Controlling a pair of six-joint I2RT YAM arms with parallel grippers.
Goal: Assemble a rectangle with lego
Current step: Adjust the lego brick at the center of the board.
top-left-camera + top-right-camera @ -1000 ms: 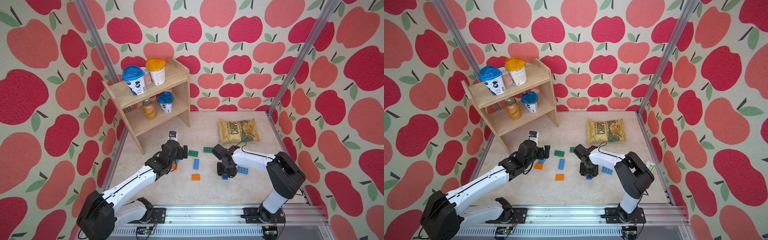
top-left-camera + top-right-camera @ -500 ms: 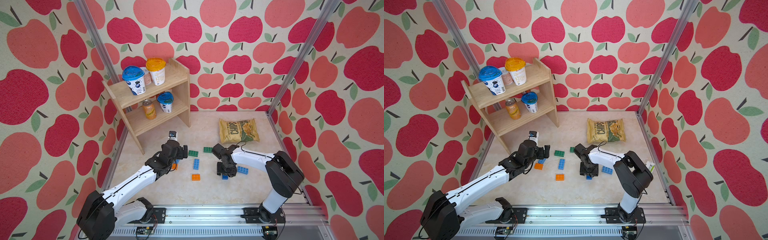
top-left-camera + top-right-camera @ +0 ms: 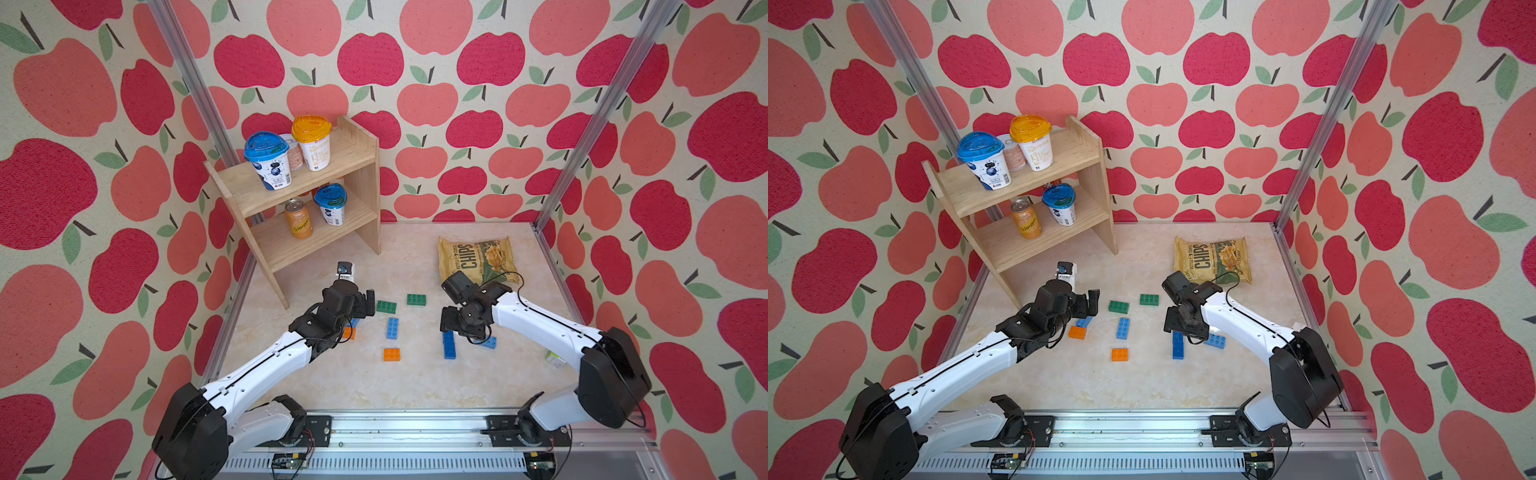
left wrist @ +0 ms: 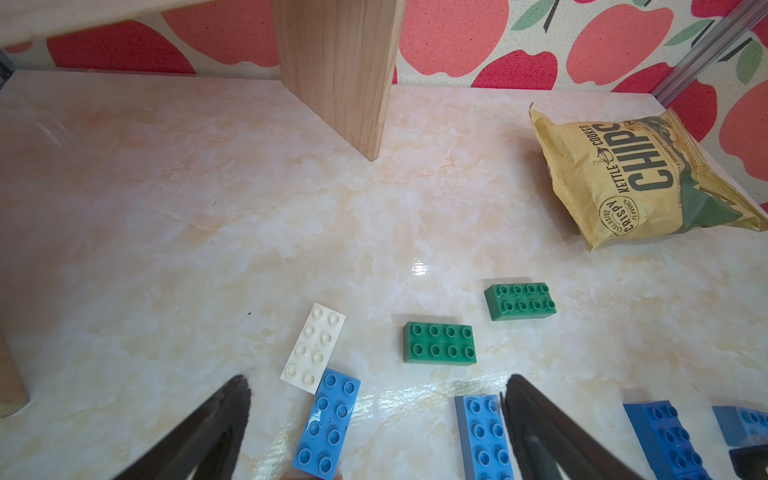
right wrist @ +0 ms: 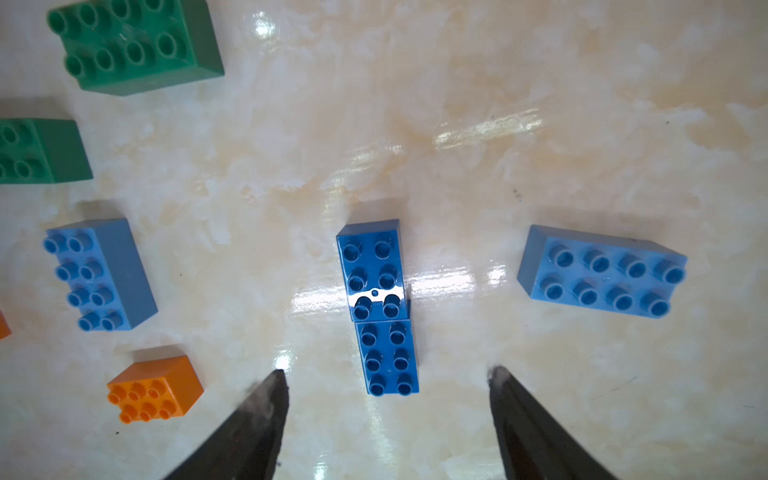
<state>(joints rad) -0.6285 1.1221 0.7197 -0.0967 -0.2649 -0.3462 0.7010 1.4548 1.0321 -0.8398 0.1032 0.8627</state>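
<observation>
Nearest the rail, orange 2x3 brick [image 3: 391, 354] sits alone on the table [image 3: 415, 386]. Just past it, two dark blue bricks [image 5: 388, 357] lie end to end, touching and slightly askew. Their near end lies between the tips of the right gripper [image 5: 386, 372], whose fingers are spread with nothing pinched. Side blue brick [image 5: 602, 272] is near, apart. Centre blue brick [image 3: 392, 328] is mid-table. Second orange brick [image 3: 348, 332] is partly under the left arm. Left gripper [image 4: 377, 381] is spread wide and empty, over left blue brick [image 4: 328, 424], which touches the white brick [image 4: 313, 348]. Farther on, two green bricks [image 4: 439, 343] lie apart. Chips bag [image 4: 640, 174] and wooden shelf [image 3: 316, 195] are at the back.
</observation>
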